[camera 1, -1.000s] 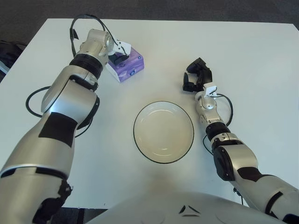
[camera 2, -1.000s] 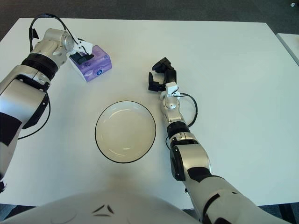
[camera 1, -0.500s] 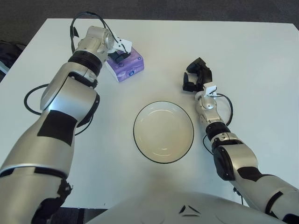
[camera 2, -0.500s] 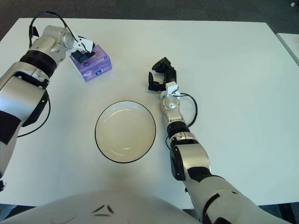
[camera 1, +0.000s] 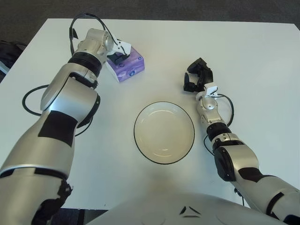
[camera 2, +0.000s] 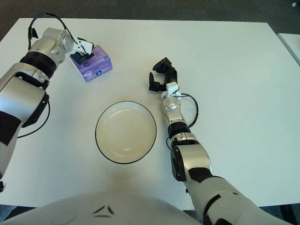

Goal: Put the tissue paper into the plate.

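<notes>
Purple tissue pack (camera 1: 126,67) on white table (camera 1: 243,51), far-left, well apart from plate (camera 1: 164,132). Left hand (camera 1: 118,50) on pack's far-left top edge, dark fingers on it; grasp or mere contact: cannot tell. Right hand (camera 1: 197,77) right of plate, fingers loosely curled, holding nothing.

My two head eyes sit side by side, look forward and down. Both see same white table (camera 1: 262,56), plate (camera 2: 125,132), both arms.
</notes>
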Action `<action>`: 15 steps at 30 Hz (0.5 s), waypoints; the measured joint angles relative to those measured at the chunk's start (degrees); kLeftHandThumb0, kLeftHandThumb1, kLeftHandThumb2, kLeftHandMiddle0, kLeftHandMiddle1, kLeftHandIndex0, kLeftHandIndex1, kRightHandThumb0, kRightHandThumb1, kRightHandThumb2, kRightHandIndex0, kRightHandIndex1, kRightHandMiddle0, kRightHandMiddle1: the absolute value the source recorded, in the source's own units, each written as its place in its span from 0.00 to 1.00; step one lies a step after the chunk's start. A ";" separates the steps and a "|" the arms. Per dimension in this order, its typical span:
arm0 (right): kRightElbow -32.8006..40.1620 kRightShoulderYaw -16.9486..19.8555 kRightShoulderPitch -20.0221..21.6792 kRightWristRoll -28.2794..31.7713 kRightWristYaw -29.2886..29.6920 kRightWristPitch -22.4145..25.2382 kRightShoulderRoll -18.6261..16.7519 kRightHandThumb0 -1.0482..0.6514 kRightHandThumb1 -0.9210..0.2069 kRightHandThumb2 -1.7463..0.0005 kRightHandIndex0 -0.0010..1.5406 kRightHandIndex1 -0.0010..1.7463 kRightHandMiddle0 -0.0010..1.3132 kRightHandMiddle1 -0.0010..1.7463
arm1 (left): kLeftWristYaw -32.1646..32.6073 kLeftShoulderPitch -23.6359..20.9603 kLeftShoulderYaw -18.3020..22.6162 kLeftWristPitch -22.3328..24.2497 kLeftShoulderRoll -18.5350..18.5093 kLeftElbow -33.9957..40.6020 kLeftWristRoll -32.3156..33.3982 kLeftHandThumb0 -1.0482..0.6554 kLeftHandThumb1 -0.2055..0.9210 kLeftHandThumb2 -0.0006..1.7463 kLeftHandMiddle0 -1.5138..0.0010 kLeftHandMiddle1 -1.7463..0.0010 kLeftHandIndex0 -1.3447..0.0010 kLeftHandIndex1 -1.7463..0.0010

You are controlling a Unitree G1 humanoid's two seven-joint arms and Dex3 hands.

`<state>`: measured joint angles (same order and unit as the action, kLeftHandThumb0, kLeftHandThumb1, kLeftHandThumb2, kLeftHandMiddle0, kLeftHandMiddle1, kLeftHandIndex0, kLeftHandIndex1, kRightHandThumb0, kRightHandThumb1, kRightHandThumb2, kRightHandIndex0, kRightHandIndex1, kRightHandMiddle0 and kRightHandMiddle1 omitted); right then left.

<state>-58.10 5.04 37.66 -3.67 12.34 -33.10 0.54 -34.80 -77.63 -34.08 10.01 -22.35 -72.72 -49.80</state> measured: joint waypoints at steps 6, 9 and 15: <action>0.00 0.01 0.00 0.00 0.12 0.00 0.01 0.61 0.56 0.22 0.34 1.00 0.39 1.00 | 0.98 0.00 -0.37 1.36 0.26 -0.99 0.00 0.00 1.00 0.73 1.00 1.00 1.00 1.00; 0.00 0.01 0.00 0.00 0.34 0.00 0.01 0.61 0.56 0.22 0.34 1.00 0.39 1.00 | 1.65 0.00 -0.45 2.13 0.53 -1.64 0.02 0.00 1.00 0.72 1.00 1.00 1.00 1.00; 0.00 0.03 0.00 0.00 0.38 0.00 0.04 0.61 0.57 0.22 0.34 1.00 0.39 1.00 | 2.78 0.00 -0.50 3.36 1.12 -2.28 0.07 0.00 1.00 0.70 1.00 1.00 1.00 1.00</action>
<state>-58.10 5.07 37.66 -3.67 12.72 -33.10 0.58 -32.02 -77.63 -34.58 13.38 -21.23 -75.00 -49.72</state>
